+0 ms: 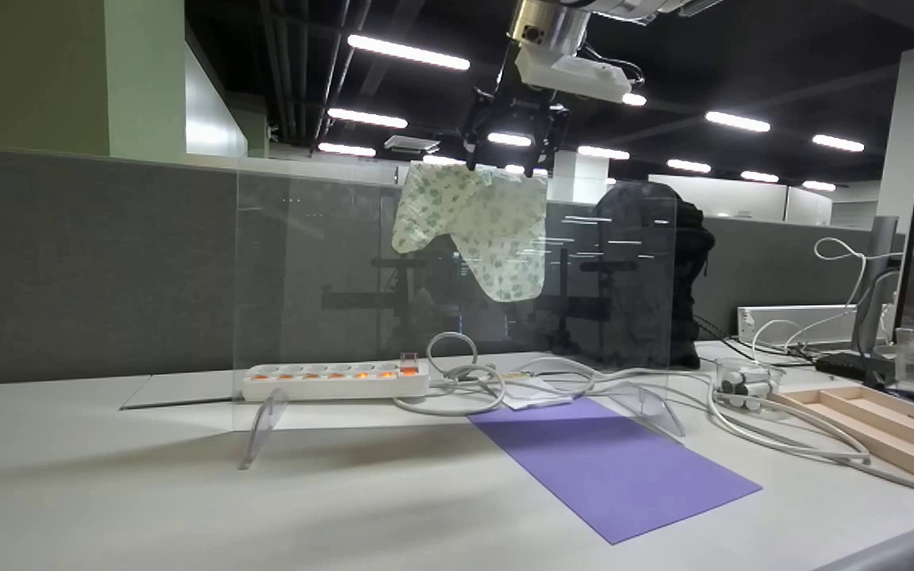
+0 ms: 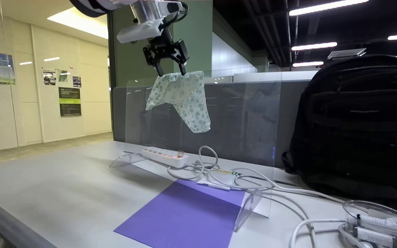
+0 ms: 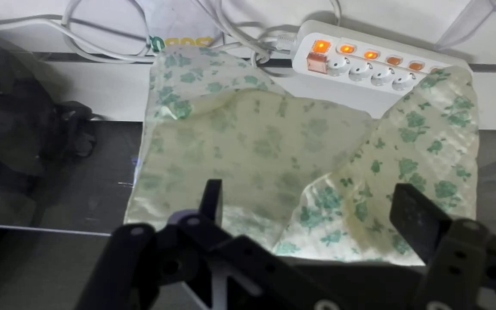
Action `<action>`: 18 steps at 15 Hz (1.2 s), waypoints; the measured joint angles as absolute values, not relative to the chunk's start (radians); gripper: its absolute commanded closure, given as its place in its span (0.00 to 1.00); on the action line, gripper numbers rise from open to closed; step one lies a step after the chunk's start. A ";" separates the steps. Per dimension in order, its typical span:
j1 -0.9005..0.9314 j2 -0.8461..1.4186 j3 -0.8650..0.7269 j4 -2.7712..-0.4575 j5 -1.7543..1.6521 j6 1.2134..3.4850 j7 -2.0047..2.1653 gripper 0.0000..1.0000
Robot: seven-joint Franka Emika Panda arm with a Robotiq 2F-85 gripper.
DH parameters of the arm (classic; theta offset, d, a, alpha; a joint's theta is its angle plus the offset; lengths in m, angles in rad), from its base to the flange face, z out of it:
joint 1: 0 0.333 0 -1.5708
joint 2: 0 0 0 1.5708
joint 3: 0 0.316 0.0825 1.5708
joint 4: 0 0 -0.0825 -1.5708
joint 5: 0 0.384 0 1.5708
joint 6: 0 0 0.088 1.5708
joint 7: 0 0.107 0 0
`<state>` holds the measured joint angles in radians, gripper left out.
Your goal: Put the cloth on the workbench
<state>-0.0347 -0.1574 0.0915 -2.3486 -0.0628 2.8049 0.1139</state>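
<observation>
The cloth [image 1: 497, 238] is pale with green leaf prints. It hangs folded at the top edge of a clear upright panel [image 1: 306, 270], above the table, in both exterior views [image 2: 193, 110]. Its lower edge is uneven, with one long corner. My gripper [image 1: 501, 168] is right above the cloth's top edge, fingers pointing down, and also shows in an exterior view [image 2: 172, 74]. In the wrist view the fingers [image 3: 306, 193] are wide apart, with the cloth [image 3: 265, 142] beyond and between them. I cannot tell whether the fingertips touch it. The white workbench [image 1: 132, 492] lies below.
A purple sheet [image 1: 616, 476] lies on the workbench, partly under the panel. A white power strip [image 1: 338, 381] and looped cables [image 1: 473, 388] lie behind the panel. A black backpack [image 2: 360, 131], some white cable plugs and a wooden tray [image 1: 877, 428] stand nearby.
</observation>
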 measured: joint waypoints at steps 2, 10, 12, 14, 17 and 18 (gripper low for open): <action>-0.024 -0.137 0.090 -2.340 -0.051 2.820 0.104 0.31; 0.011 -0.111 0.083 -2.318 0.008 2.838 0.055 0.90; 0.012 -0.110 0.081 -2.318 0.020 2.838 0.047 0.99; 0.013 -0.109 0.079 -2.318 0.028 2.838 0.041 1.00; 0.025 -0.106 0.079 -2.318 0.071 2.821 0.003 1.00; 0.034 -0.104 0.079 -2.318 0.098 2.803 -0.025 1.00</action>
<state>0.0343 -0.1044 0.0793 -2.3185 0.0981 2.8031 -0.0249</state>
